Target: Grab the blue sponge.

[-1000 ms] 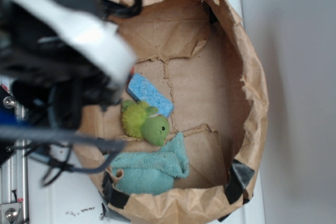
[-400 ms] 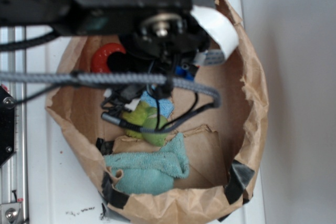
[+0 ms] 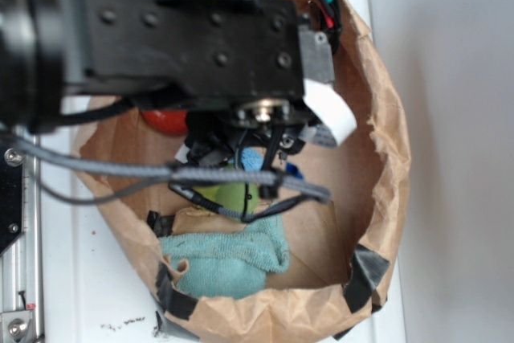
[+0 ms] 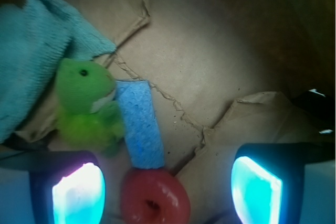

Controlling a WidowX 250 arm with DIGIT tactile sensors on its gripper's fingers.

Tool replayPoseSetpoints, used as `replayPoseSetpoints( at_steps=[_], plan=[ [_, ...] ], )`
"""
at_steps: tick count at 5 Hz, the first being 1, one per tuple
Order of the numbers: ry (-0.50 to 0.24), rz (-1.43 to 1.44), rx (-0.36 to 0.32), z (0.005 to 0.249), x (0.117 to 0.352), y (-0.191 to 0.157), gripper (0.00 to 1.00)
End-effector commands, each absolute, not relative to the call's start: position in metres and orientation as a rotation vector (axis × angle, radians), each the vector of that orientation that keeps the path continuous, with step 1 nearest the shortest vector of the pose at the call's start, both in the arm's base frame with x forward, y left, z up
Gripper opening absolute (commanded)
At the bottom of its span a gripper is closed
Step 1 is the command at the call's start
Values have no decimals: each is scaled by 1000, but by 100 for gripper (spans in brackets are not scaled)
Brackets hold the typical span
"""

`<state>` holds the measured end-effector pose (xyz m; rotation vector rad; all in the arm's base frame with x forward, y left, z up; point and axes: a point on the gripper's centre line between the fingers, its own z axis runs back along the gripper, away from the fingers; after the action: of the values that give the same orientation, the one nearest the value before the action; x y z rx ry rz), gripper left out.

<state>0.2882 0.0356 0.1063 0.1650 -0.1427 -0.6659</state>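
Since the earlier frame our arm has descended; gripper gapes wide, empty. We should centre over the blue sponge, avoiding the green toy.

- The exterior view is bright and even, but the big black robot arm up close is blurry.
- The wrist view is dim, and its top corners go dark.
- The end effector fingers glow bright with glare.
- The blue sponge looks a bit soft.
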Motion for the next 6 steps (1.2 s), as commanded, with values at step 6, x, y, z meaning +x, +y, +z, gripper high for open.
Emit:
replayPoseSetpoints(
  at_steps=[6],
  plan=[
    [-182,-833,132,84,294,7,100]
  ],
)
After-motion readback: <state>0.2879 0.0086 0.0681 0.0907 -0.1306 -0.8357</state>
